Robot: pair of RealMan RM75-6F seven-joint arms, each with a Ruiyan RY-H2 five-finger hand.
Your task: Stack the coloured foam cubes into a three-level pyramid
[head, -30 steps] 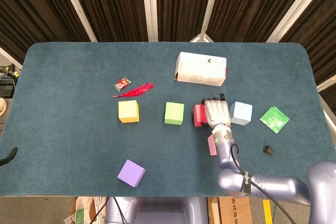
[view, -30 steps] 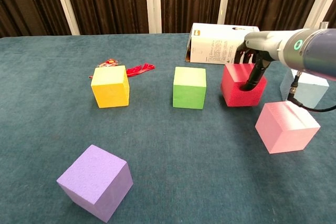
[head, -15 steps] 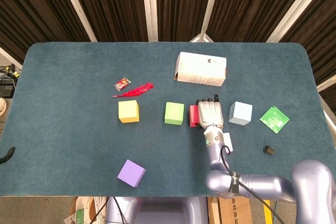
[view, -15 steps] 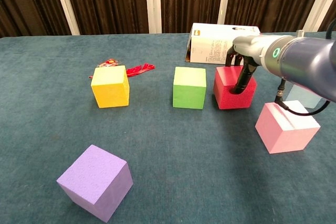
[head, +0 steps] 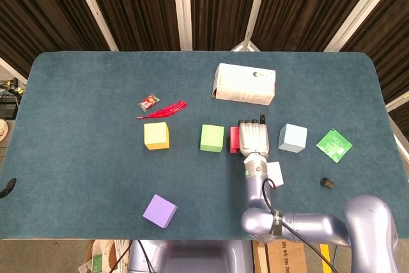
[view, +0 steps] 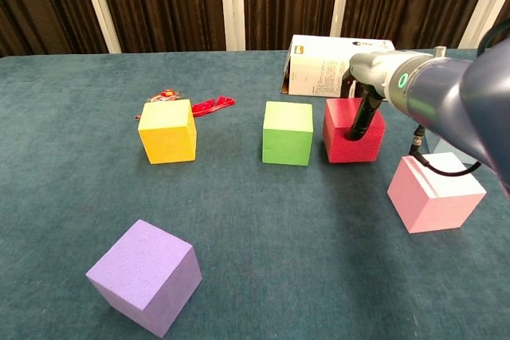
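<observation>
While the head view hides most of the red cube (head: 234, 140) under the right hand (head: 254, 137), the chest view shows that cube (view: 351, 131) plainly, standing on the table (view: 255, 220) just right of the green cube (view: 288, 132) with a narrow gap between them. In the chest view the hand (view: 365, 105) reaches down from above, its dark fingers (view: 360, 121) lying on the cube's top and front; whether they pinch it or only press on it I cannot tell. From above, the fingers (head: 254, 127) lie flat and close together, pointing toward the white box (head: 245, 84).

The yellow cube (head: 156, 135), green cube and red cube stand in one row. The pale blue cube (head: 293, 137) continues that row on the right in the head view; in the chest view the right arm covers it. The pink cube (view: 435, 192) is clear in the chest view, nearer the robot, while from above only a pale corner (head: 275, 174) shows beside the arm. The purple cube (head: 160, 211) sits alone at the near left.

Only the head view shows a green packet (head: 334, 144) and a small black object (head: 326, 183) at the right. A red feather (head: 163, 110) and a small red wrapper (head: 149, 101) lie behind the yellow cube. Only a dark fingertip of the left hand shows, at the left edge of the head view.
</observation>
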